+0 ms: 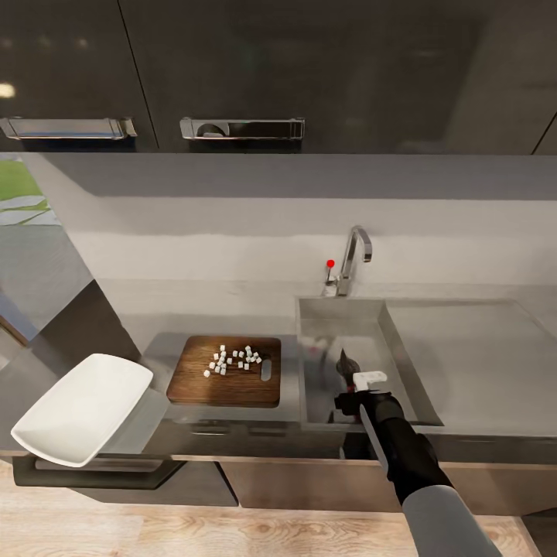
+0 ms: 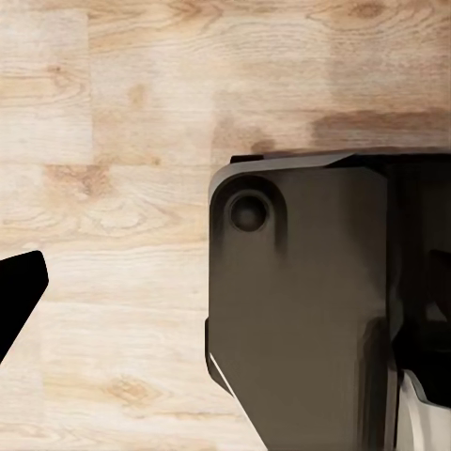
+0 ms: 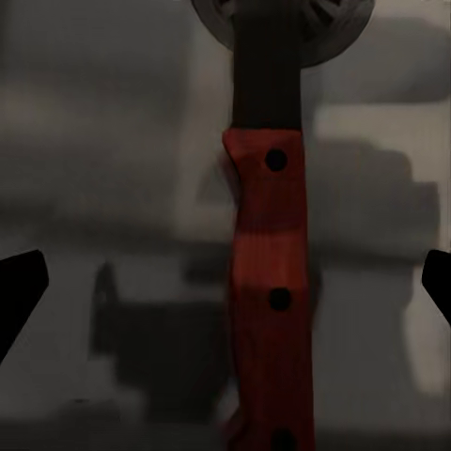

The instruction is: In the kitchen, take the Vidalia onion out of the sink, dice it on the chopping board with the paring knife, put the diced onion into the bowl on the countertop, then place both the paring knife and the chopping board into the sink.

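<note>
The dark brown chopping board (image 1: 224, 387) lies on the countertop (image 1: 480, 363) left of the sink (image 1: 321, 321), with several white onion dice (image 1: 232, 359) on it. The white bowl (image 1: 81, 408) sits tilted at the counter's front left edge. In the sink, the paring knife (image 1: 344, 363) lies under my right gripper (image 1: 354, 391). In the right wrist view the knife's red handle (image 3: 268, 282) rests on the basin floor, blade toward the drain (image 3: 277, 14), between the spread fingers of the open right gripper (image 3: 225, 301). One left fingertip (image 2: 21, 296) shows, set wide over the floor.
The chrome tap (image 1: 356, 259) with its red knob stands behind the basin. The drainboard wing (image 1: 472, 348) stretches to the right. Dark upper cabinets (image 1: 240, 70) hang above. A dark body (image 2: 301, 310) stands in front of my left wrist camera above the pale wood floor (image 2: 122, 113).
</note>
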Available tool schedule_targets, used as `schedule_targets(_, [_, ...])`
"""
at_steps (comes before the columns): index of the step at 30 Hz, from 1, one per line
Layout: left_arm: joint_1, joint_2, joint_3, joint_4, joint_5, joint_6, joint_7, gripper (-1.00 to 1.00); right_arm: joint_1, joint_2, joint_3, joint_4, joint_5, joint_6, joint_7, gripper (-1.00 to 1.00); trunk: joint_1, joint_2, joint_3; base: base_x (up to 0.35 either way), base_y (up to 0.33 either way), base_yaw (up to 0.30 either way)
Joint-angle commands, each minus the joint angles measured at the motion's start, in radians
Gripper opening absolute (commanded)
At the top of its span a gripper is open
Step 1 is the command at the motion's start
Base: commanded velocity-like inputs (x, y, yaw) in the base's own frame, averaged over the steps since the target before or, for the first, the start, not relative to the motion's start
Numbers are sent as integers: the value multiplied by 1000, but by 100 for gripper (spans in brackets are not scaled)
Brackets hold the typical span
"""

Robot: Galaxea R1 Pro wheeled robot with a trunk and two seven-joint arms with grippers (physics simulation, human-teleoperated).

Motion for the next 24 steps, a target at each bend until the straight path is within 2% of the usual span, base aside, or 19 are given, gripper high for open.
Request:
schedule_targets(1, [-1, 2, -6, -1, 11, -4, 7, 100, -1, 0, 1, -3, 7, 5, 0, 100, 1, -2, -2, 0, 0, 0])
schedule_targets(3, [0, 2, -6, -1, 11, -4, 7, 100, -1, 0, 1, -14, 7, 3, 0, 100, 1, -2, -2, 0, 0, 0])
schedule_targets(6, [-1, 2, -6, -1, 11, -4, 7, 100, -1, 2, 2, -84, 7, 2, -2, 100, 1, -2, -2, 0, 0, 0])
schedule_targets(10, [0, 2, -6, -1, 11, -4, 7, 100, -1, 5, 6, -270, 7, 14, -4, 100, 1, -2, -2, 0, 0, 0])
schedule_targets(12, [0, 2, -6, -1, 11, -4, 7, 100, -1, 6, 8, -358, 6, 47, -3, 100, 1, -2, -2, 0, 0, 0])
schedule_targets(15, [0, 2, -6, -1, 11, -4, 7, 100, -1, 7, 8, -425, -1, 100, 1, 100, 1, -2, -2, 0, 0, 0])
schedule_targets(19, [0, 2, -6, -1, 11, -4, 7, 100, -1, 5, 9, -445, -32, 111, 4, 100, 1, -2, -2, 0, 0, 0])
schedule_targets(24, [-1, 2, -6, 0, 11, -4, 7, 100, 0, 4, 9, -456, -41, 107, 6, 100, 1, -2, -2, 0, 0, 0])
